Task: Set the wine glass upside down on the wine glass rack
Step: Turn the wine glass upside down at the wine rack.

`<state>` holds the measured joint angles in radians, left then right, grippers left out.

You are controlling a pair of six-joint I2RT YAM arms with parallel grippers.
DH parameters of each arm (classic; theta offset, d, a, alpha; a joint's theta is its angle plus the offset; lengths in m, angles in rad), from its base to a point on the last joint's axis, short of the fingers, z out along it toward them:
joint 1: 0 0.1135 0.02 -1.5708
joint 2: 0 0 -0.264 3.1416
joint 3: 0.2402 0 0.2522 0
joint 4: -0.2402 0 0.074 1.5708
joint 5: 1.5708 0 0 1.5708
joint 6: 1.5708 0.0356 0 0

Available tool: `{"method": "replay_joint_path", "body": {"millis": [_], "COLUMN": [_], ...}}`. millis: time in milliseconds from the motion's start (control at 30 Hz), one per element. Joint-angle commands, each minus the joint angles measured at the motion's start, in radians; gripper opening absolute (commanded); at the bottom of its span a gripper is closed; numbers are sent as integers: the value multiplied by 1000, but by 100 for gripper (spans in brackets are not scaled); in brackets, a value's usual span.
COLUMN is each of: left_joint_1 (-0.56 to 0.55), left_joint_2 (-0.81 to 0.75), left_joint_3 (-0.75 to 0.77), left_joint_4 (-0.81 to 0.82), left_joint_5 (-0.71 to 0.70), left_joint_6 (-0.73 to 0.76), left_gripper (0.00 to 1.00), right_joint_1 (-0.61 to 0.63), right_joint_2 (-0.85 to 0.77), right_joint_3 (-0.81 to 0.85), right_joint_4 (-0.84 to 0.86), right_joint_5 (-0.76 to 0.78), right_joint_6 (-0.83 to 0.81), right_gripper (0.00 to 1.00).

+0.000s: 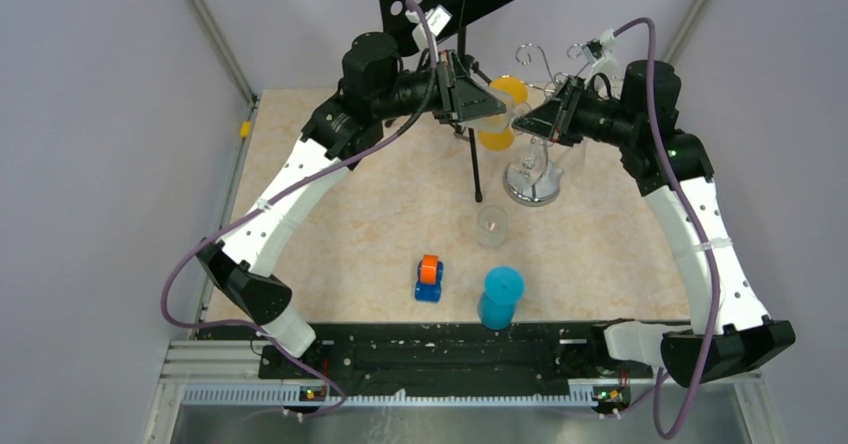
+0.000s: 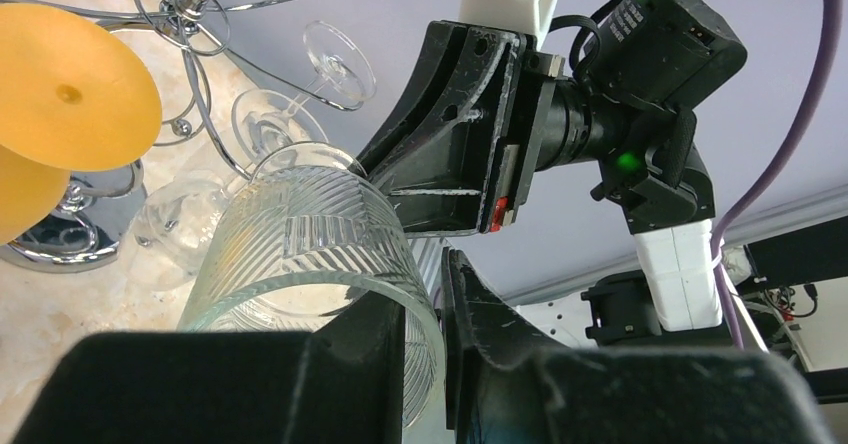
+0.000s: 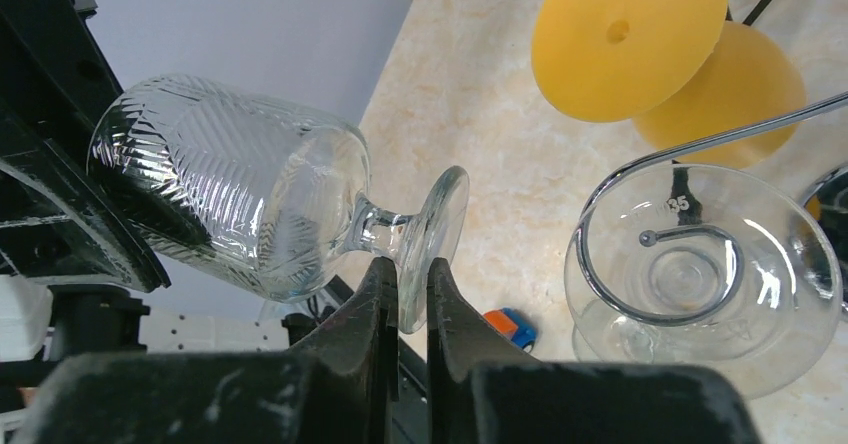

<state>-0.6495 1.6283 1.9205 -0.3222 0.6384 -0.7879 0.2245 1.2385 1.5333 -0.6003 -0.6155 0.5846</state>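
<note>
Pinching the rim of the bowl between narrow jaws, the left gripper holds the ribbed wine glass on its side in the air above the table; the right gripper clasps the edge of its foot, jaws nearly together, just beside the chrome wine glass rack and a yellow glass

You're looking at: wine glass clear glossy glass w/ ribbed herringbone cut; wine glass rack shiny chrome wire; desk matt beige stone-look; right end effector matt black plastic.
</note>
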Motion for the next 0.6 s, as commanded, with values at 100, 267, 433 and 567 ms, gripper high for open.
{"method": "replay_joint_path", "body": {"millis": [100, 267, 433, 567], "left_joint_1": [1, 2, 3, 11], "left_joint_2": [-34, -44, -53, -68], "left_joint_3": [-6, -24, -34, -64], "left_joint_4": [121, 120, 110, 110], "left_joint_5": [49, 41, 36, 25], "left_joint_6": [-22, -25, -21, -23], "left_gripper": [0, 3, 27, 51], "right_joint_1": [5, 4, 5, 4], "right_joint_2": [-16, -22, -34, -47], "right_joint_3": [32, 31, 32, 38], "right_joint_4": [30, 22, 26, 31], "right_joint_5": [14, 16, 28, 52], "right_joint_6": [0, -12, -25, -46], "right_gripper": [0, 0, 0, 0]}}
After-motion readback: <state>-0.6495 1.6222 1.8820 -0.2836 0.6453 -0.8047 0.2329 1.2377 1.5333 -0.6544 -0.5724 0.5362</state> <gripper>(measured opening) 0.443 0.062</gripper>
